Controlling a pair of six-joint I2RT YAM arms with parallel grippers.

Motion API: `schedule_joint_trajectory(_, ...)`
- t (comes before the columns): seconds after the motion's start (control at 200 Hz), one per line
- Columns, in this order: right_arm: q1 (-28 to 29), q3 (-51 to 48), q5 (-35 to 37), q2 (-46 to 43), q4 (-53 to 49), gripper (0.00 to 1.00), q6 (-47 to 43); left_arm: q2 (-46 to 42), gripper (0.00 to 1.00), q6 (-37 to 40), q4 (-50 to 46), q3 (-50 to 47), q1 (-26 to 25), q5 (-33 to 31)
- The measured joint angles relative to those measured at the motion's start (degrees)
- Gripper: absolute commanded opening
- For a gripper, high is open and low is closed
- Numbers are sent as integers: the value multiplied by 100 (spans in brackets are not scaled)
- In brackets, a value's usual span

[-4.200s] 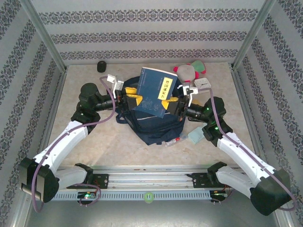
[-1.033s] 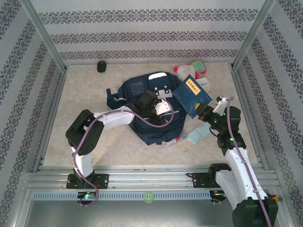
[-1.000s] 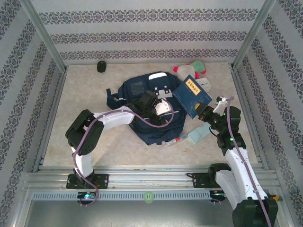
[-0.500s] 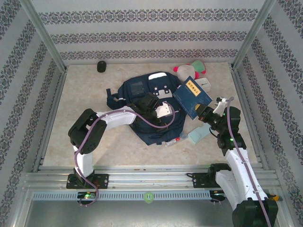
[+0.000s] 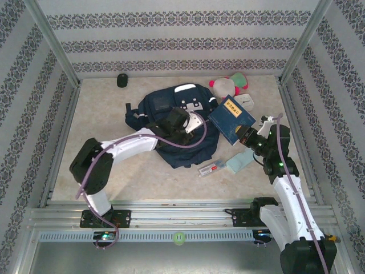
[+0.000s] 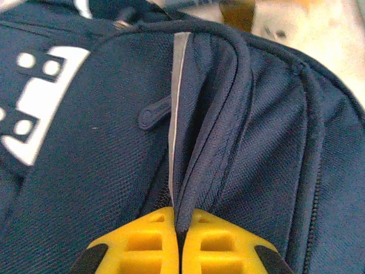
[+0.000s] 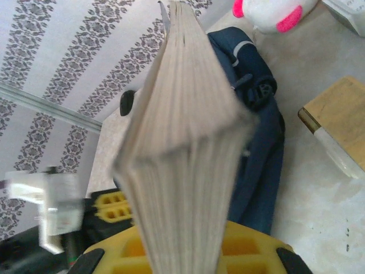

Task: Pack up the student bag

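Observation:
The student bag is a navy backpack with white buckle patches, lying in the middle of the table. My left gripper rests on its right side, shut on a raised fold of the bag's fabric beside a zip; the yellow pads meet around the fold. My right gripper is shut on the lower edge of a dark blue book with a yellow label, holding it tilted just right of the bag. In the right wrist view the book's page edges rise from between the jaws, with the bag behind.
A pink and white plush toy and a small white box lie at the back right. A pen and a pale teal case lie in front of the bag. A small black object sits at the back left.
The left gripper has shut on the bag's fabric, and the bag has shifted toward the back, leaving the pen lying apart from it. The right gripper still holds the book but has moved it to just right of the bag.

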Motion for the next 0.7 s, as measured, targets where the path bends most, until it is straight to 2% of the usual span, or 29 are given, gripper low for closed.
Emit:
schedule_joint_trajectory(0.135, -9, 476, 114, 170, -323, 0, 240, -435, 0, -452, -162, 2, 24, -258)
schedule_joint_trajectory(0.31, -48, 841, 372, 116, -894, 0, 638, -468, 0, -903, -348, 205, 184, -310)
schedule_joint_trajectory(0.7, 24, 824, 1104, -922, -2332, 0, 1091, -468, 0, -1609, -745, 719, 643, -24)
